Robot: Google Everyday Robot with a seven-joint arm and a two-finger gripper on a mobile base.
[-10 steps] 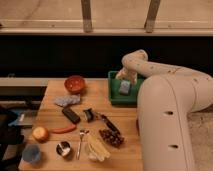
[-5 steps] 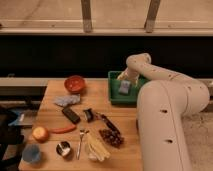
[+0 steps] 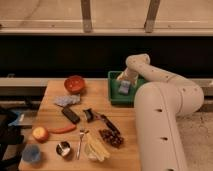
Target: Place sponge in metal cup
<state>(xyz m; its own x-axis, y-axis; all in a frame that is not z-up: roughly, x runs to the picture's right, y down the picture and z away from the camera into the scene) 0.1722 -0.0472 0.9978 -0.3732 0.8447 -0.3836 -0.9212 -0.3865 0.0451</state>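
Nearest me, toward the left of the table [image 3: 50, 116], stands the metal cup [image 3: 63, 148]. It is round and shiny, and I can see nothing in its dark inside. A light blue plastic cup [image 3: 31, 153] sits just left of it, and an apple [image 3: 40, 133] lies a little farther back. Toward the middle lie a black bar [image 3: 71, 115] and a pale rag [image 3: 66, 100], with a red bowl [image 3: 75, 84] at the far edge. Far right, the green tray [image 3: 113, 92] holds the sponge [image 3: 123, 89], a small, soft-looking blue-grey block with a plain flat face turned my way. The white arm [image 3: 160, 110] curls round from the right and sets the end effector [image 3: 125, 81] right over the sponge. It is released, spread wide, and as far as I can see it grips nothing. I judge the task barely begun: the sponge is not yet picked up. The grasp, the lift, the carry across the table and the drop into the cup are all left. Sponge and cup lie well apart.
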